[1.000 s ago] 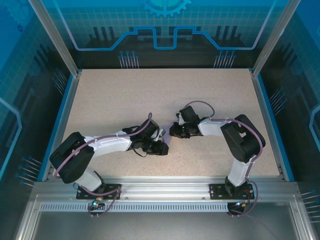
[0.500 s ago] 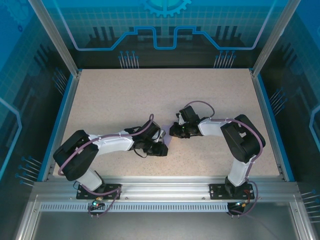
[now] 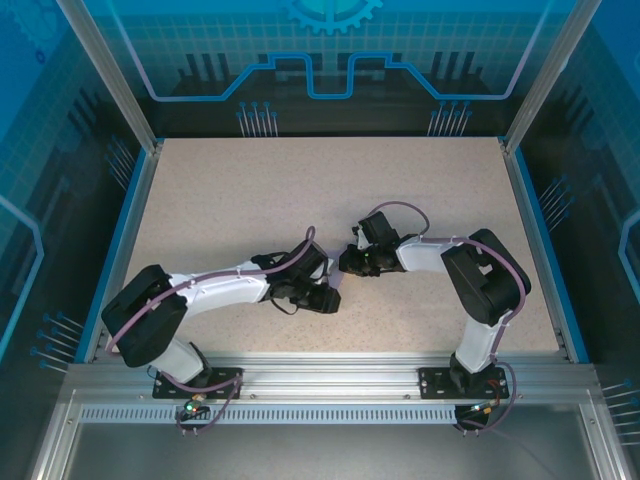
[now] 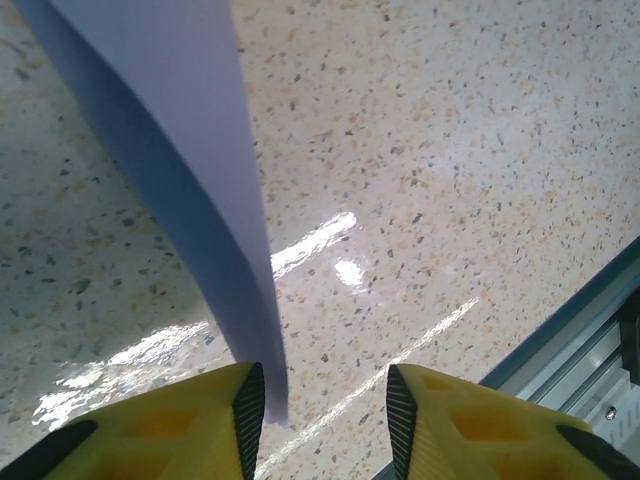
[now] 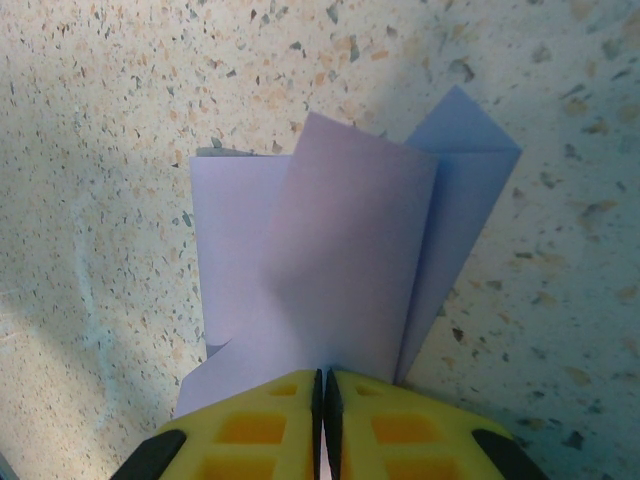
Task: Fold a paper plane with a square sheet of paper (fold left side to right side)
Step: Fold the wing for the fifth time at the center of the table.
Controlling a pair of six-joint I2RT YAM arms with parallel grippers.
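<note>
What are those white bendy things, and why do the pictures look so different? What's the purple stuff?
Those are two robot arms bolted to a speckled table. One picture looks down from above; the other two come from little cameras on each wrist, so you see yellow fingers up close. The right gripper is pinched shut on the folded purple paper. The left gripper has its fingers apart, with a paper edge right beside one finger.

No text, label, brand, number or sign could be read in any view. On the far blue wall panel (image 3: 200, 60), a gear emblem (image 3: 335, 12) and line graphics were printed, without lettering.
</note>
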